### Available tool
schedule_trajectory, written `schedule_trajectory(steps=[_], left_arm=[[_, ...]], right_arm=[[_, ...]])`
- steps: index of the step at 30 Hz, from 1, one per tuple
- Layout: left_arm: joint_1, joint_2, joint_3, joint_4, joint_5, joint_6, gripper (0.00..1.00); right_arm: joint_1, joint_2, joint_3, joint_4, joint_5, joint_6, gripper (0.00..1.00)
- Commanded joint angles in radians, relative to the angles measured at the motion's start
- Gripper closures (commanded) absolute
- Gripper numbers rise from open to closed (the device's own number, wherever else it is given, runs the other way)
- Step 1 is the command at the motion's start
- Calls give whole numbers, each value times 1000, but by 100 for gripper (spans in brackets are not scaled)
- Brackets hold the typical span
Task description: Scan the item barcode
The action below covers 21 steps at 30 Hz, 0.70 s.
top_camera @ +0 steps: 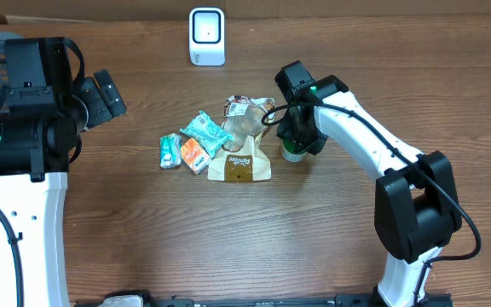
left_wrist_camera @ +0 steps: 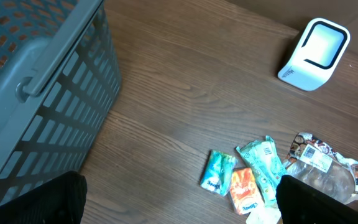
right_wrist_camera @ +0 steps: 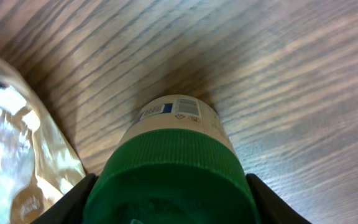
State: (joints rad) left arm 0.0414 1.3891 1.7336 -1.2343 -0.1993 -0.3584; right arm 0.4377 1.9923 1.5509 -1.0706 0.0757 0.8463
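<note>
Grasping: right gripper [right_wrist_camera: 166, 199] clamps bottle [right_wrist_camera: 173, 118], 3 o'clock of bag [top_camera: 241, 162]; left gripper [left_wrist_camera: 179, 202] open. Next: lift, show barcode to scanner [top_camera: 206, 36].

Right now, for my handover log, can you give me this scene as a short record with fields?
scanner: white barcode scanner, upright at the back of the table
target item: green-capped bottle, standing just right of the pile
right gripper: jaws either side of the green cap; grip unclear
left gripper: open, holding nothing, beside the grey basket
pile: brown paper bag, teal packet, orange packet
</note>
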Motion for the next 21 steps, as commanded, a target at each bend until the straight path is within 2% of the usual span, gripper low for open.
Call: schedule_trajectory(steps=[1,4,6,11,12,14,18,21], left_arm=[[4,-14,8,3,-11,22,0],[4,-14,8,3,-11,22,0],[4,-15,8,3,-11,22,0],[4,-15,8,3,-11,22,1],[4,-15,8,3,-11,22,0],[4,-14,8,3,-11,22,0],[4,-15,8,3,-11,22,1],[4,-14,8,3,-11,22,0]], right_arm=[[-8,-20,12,12,13,-178,54],[-8,-23,48,25,13,-424,54],[-8,-27,92,17,10,-669,54],[-6,-33,110,2,-48,-1155,54],[-6,-33,108,-17,-63,-1293,54],[-6,-33,103,-40,-71,-1456,54],[-8,-32,79,-58,-70,-1690,54],[-8,-31,70,-63,-71,-1783,54]])
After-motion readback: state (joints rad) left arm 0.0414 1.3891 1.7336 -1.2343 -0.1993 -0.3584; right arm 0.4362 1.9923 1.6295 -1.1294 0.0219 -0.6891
